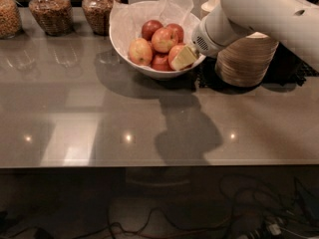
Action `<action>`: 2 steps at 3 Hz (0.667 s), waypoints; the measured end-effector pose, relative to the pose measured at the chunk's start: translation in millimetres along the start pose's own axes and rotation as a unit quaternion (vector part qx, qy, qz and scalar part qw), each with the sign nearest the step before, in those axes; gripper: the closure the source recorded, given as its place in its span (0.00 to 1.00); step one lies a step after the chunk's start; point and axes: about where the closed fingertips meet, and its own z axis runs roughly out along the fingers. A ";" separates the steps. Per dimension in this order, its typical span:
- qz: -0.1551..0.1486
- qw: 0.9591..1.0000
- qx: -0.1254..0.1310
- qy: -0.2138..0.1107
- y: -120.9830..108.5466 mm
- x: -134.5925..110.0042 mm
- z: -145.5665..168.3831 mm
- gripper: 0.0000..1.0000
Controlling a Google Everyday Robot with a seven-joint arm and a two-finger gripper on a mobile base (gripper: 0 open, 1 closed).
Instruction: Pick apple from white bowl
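Observation:
The white bowl [122,43], lined with crinkled white paper, stands at the back middle of the counter and holds several apples. An orange-red apple [173,53] lies at the bowl's front right. A similar orange-red one [164,39] lies in the middle, a pale-yellow-sided one [140,51] at the left, and smaller dark-red ones behind. My gripper [184,58] reaches in from the right over the bowl's rim, its pale tip against the front-right apple. The white arm [259,14] hides the rest of the hand.
A stack of beige disposable bowls [246,59] stands just right of the white bowl, under my arm, on a dark mat [294,68]. Three glass jars of grains [47,9] line the back left. The grey counter's front edge [149,164] runs across the view.

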 end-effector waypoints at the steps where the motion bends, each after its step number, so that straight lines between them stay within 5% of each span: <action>1: 0.004 1.000 -0.013 0.009 4.6 3.3 10.1 0.31; 2: 0.007 1.000 -0.026 0.015 9.5 4.7 20.9 0.34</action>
